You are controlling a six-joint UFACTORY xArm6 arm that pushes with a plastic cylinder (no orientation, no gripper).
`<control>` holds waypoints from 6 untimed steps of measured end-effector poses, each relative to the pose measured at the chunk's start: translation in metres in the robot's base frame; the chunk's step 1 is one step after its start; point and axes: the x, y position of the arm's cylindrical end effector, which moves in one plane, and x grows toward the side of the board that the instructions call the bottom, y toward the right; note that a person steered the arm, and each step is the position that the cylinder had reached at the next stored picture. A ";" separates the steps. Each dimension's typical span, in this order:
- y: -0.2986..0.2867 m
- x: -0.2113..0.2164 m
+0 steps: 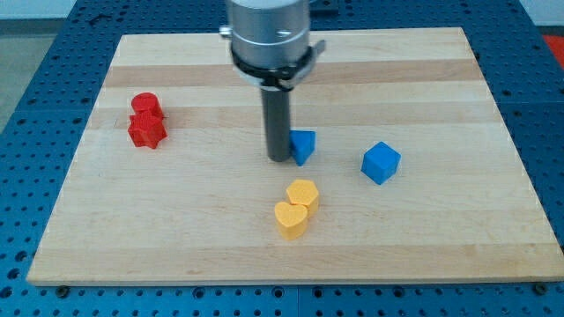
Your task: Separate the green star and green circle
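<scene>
No green star or green circle shows in the camera view. My tip (279, 158) rests on the wooden board (441, 79) near its middle, under the thick dark rod. It touches the left side of a small blue block (304, 146), whose shape is a triangle, though the rod partly hides it. Anything directly behind the rod is hidden.
A blue cube (381, 162) lies to the right of my tip. A yellow hexagon (303, 193) and a yellow heart (291, 219) touch each other below my tip. A red circle (144, 104) and a red star (146, 131) touch at the left.
</scene>
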 end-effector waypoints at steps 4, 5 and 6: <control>-0.034 -0.091; -0.053 -0.120; -0.054 -0.121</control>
